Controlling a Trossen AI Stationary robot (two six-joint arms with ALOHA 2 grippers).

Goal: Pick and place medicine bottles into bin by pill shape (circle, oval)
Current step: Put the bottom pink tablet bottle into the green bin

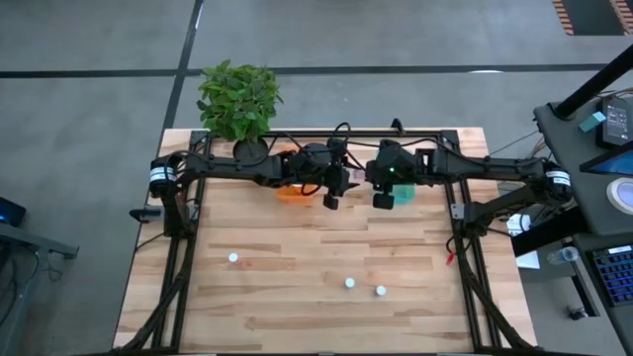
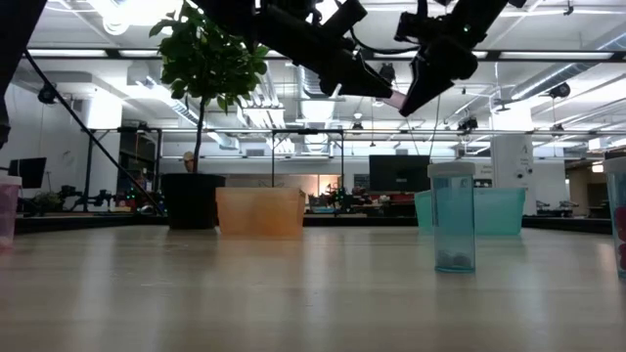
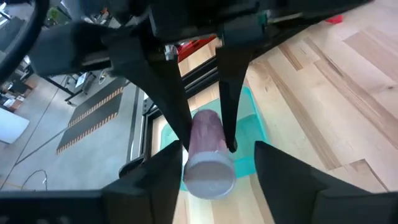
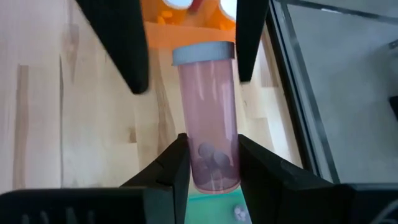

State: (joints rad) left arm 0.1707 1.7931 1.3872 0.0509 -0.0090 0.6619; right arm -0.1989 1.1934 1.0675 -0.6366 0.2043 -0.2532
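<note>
Holding nothing now, my left gripper (image 3: 211, 165) stands apart around the cap end of the pink bottle (image 4: 208, 118), while my right gripper (image 4: 211, 165) clamps its base (long axis spanning us) above the orange tub (image 1: 293, 193) and teal tub (image 1: 404, 195).

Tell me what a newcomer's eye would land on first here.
Mid-air near the table's far edge, both arms meet over a pink medicine bottle: the right gripper has its fingers shut on the bottle, while the left gripper has its fingers open around the cap end. Below sit the orange tub and teal tub.
</note>
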